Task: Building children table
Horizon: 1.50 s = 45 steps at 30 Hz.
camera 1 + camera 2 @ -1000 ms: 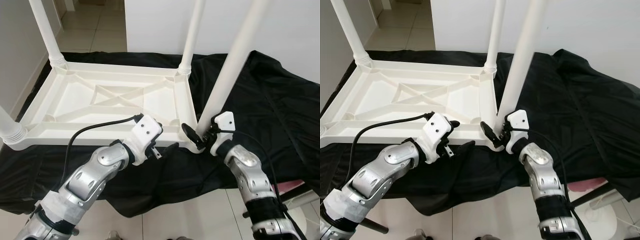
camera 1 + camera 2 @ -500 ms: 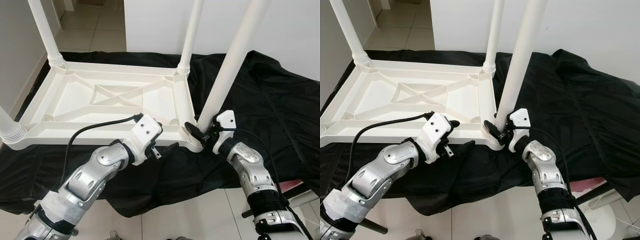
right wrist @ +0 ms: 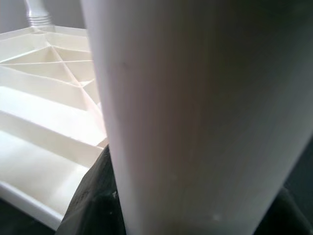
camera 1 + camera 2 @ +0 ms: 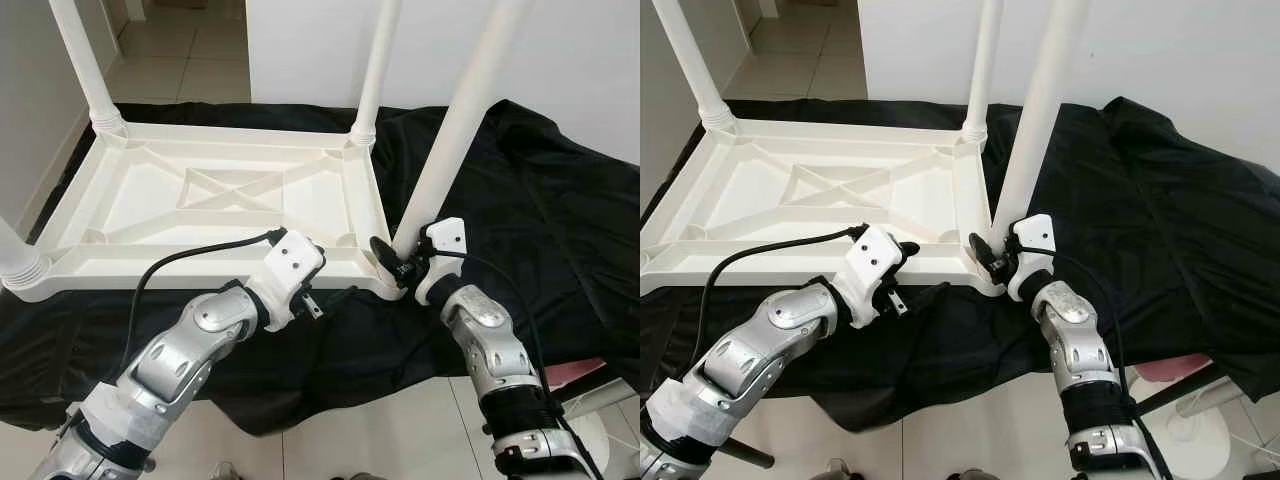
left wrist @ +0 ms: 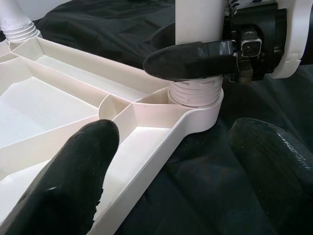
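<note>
The white table [image 4: 215,200] lies upside down on the black cloth [image 4: 560,200]. At its near corner, the right gripper [image 4: 398,262] is clamped around the leg [image 4: 450,140] just above the socket, while the left gripper [image 4: 325,298] hovers spread wide beside that corner's rim.

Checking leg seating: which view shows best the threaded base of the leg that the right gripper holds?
The left wrist view: the leg's ribbed base sits in the tabletop's corner socket, close and sharp. Both eye views show it small, partly behind the right gripper. The right wrist view shows the shaft alone.
</note>
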Available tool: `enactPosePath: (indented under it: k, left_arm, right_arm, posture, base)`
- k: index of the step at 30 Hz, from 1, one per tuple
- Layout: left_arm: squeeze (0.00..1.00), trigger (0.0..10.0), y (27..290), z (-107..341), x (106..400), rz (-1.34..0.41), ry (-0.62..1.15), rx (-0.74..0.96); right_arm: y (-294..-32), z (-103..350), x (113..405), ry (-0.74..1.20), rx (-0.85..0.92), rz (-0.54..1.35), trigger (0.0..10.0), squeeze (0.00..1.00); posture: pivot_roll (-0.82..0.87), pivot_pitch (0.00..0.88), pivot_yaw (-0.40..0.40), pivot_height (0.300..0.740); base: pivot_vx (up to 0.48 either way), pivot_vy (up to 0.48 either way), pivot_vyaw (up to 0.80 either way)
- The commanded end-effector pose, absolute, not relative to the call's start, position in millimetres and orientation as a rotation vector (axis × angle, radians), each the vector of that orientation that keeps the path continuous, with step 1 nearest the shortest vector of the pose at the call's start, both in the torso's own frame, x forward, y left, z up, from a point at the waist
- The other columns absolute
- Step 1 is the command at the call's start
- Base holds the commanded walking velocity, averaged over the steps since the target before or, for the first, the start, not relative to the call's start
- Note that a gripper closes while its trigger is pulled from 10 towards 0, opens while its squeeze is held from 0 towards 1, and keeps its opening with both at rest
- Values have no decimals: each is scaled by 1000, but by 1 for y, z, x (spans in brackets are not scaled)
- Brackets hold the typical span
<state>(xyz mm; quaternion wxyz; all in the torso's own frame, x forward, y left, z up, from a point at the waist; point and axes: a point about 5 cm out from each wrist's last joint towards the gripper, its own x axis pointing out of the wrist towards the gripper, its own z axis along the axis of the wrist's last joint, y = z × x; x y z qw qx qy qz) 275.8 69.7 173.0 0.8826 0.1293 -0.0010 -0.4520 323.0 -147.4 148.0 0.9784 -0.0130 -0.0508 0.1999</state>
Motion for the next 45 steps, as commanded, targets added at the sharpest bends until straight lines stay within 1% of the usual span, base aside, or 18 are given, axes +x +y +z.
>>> enactPosePath:
  k: [1,2,3,4,5,10,11,12,14,16,22,27,28,33,39,40,42,45]
  left_arm:
    - [0,10000,67,170,268,-1070,24,265]
    - [0,10000,67,170,268,-1070,24,265]
    - [0,10000,67,170,267,-1071,27,264]
    - [0,10000,67,170,267,-1071,27,264]
    - [0,10000,66,170,266,-1074,28,263]
    - [0,10000,66,169,265,-1077,30,264]
    - [0,10000,66,169,265,-1079,31,264]
    - [0,10000,66,169,265,-1079,31,264]
    - [0,10000,66,170,265,-1081,33,265]
    - [0,10000,66,170,265,-1082,33,266]
    - [0,10000,66,170,265,-1084,33,270]
    - [0,10000,66,170,265,-1082,34,270]
    - [0,10000,66,170,265,-1084,34,270]
    - [0,10000,65,169,264,-1089,36,271]
    - [0,10000,65,168,264,-1088,35,276]
    - [0,10000,65,168,264,-1088,34,278]
    - [0,10000,65,168,265,-1087,32,279]
    - [0,10000,63,167,264,-1090,30,276]
  right_arm:
    - [-147,141,319,-56,-7,294,10000,0]
    - [-147,141,319,-56,-7,294,10000,0]
    - [-142,139,314,-48,20,173,10000,0]
    - [-142,139,314,-48,20,173,10000,0]
    - [-137,135,311,-39,37,98,10000,0]
    - [-132,133,307,-33,48,26,10000,0]
    - [-130,132,305,-33,58,-27,10000,0]
    - [-130,132,305,-33,58,-27,10000,0]
    - [-117,132,302,-29,95,-31,10000,0]
    - [-114,135,301,-38,102,-21,10000,0]
    - [-114,141,300,-62,66,-40,10000,0]
    - [-111,141,300,-65,102,-27,10000,0]
    - [-110,143,299,-80,124,-14,10000,1000]
    - [-111,148,299,-112,138,16,10000,1000]
    - [-125,155,300,-173,111,102,10000,1000]
    - [-127,155,300,-170,103,146,10000,0]
    - [-130,152,300,-172,71,249,10000,0]
    - [-138,149,301,-164,52,295,10000,0]
  posture:
    - [-14,96,-67,740]
    - [-14,96,-67,740]
    - [-14,98,-66,740]
    - [-14,98,-66,740]
    - [-13,100,-65,740]
    - [-9,102,-63,740]
    - [-7,103,-64,740]
    - [-7,103,-64,740]
    - [-6,103,-62,740]
    - [-6,104,-59,740]
    - [-3,94,-60,740]
    - [0,85,-58,740]
    - [0,85,-58,740]
    - [1,75,-63,740]
    - [3,61,-71,740]
    - [3,58,-72,740]
    - [0,53,-75,740]
    - [-5,48,-76,740]
  base:
    - [0,0,0]
    - [0,0,0]
    - [0,0,0]
    - [0,0,0]
    - [0,0,0]
    - [0,0,0]
    - [0,0,0]
    - [0,0,0]
    - [0,0,0]
    - [0,0,0]
    - [0,0,0]
    - [0,0,0]
    - [0,0,0]
    - [0,0,0]
    - [0,0,0]
    - [0,0,0]
    - [0,0,0]
    - [0,0,0]
